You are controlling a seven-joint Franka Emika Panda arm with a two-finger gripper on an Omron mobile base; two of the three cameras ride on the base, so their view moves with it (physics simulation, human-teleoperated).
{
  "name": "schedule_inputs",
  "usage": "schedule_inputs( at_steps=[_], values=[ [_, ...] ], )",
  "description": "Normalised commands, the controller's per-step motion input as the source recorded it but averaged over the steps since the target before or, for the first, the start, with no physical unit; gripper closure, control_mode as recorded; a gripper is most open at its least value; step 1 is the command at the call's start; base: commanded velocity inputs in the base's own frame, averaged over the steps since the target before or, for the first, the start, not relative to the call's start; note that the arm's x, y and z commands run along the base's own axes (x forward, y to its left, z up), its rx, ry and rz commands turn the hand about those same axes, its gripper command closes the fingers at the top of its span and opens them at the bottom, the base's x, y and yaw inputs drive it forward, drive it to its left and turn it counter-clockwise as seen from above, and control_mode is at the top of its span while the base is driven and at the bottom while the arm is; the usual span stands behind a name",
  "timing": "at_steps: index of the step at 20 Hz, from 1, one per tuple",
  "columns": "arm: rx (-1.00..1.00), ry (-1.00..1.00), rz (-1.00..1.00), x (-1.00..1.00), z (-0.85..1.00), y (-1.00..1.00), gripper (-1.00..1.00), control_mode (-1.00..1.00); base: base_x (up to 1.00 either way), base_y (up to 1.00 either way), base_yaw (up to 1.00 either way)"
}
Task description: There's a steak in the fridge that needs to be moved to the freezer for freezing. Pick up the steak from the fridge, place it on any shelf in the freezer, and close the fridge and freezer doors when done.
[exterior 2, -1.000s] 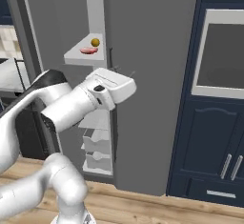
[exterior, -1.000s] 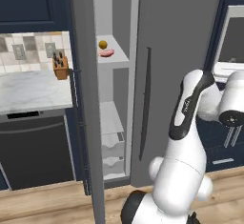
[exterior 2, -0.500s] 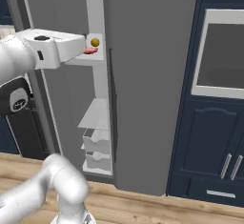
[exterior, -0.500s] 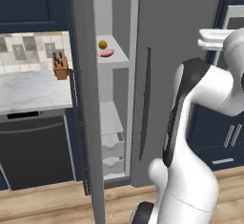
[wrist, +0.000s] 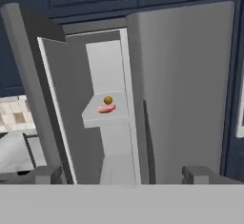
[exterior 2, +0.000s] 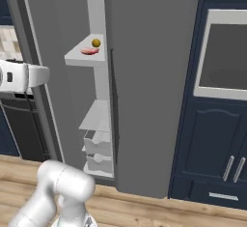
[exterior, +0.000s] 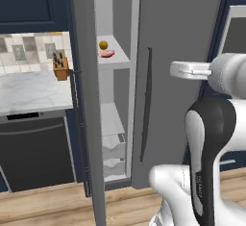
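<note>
In the left base view the white arm rises from the lower right, its dark-jointed upper link standing near upright and the wrist bent so that the hand reaches level toward the left, where the gripper (exterior: 178, 69) sits in front of the closed grey door (exterior: 178, 76), just right of its slim dark bar handle (exterior: 145, 104); from this side I cannot tell how far its fingers are spread. Left of that door the narrow compartment (exterior: 115, 23) stands open, and the steak (exterior: 107, 53) lies flat on its white shelf (exterior: 115, 59) with a small yellow fruit (exterior: 103, 44) just behind it. The open door (exterior: 89, 114) shows edge-on, and beyond it a marble bench (exterior: 29, 90) carries a knife block (exterior: 60, 69). In the right base view the arm's base link curls up from the lower left and the white hand (exterior 2: 21, 75) juts in level from the left edge, well apart from the steak (exterior 2: 89, 51), which rests on the shelf (exterior 2: 82, 57) beside the fruit (exterior 2: 96, 43); white drawers (exterior 2: 96, 148) sit low in the same compartment. In the hand view the gripper (wrist: 121, 174) is spread wide, its two fingertips (wrist: 45, 174) far apart at the bottom with nothing between them, and the camera looks straight at the unit from a distance, the steak (wrist: 106, 108) lying on the shelf (wrist: 102, 116) between the open door (wrist: 52, 108) and the closed one (wrist: 186, 89).
</note>
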Motion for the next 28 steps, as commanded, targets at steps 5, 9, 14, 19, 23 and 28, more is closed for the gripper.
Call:
schedule_inputs(
  at_steps=[5, 9, 14, 19, 23, 28],
  values=[
    [0.19, 0.16, 0.27, -0.07, -1.0, 1.0, -1.0, -1.0, 0.0, 0.0, 0.0],
    [0.03, 0.09, 0.12, 0.05, -1.0, 1.0, -1.0, -1.0, 0.0, 0.0, 0.0],
    [0.0, 0.02, 0.0, 0.13, -0.69, 1.0, -1.0, -1.0, 0.0, 0.0, 0.0],
    [-0.04, 0.0, -0.07, 0.0, -0.07, 1.0, -1.0, -1.0, 0.0, 0.0, 0.0],
    [-0.09, 0.0, -0.07, 0.19, -0.42, 1.0, -1.0, -1.0, 0.0, 0.0, 0.0],
    [-0.05, -0.03, -0.07, 0.66, -0.64, 0.98, -1.0, -1.0, 0.0, 0.0, 0.0]
  ],
)
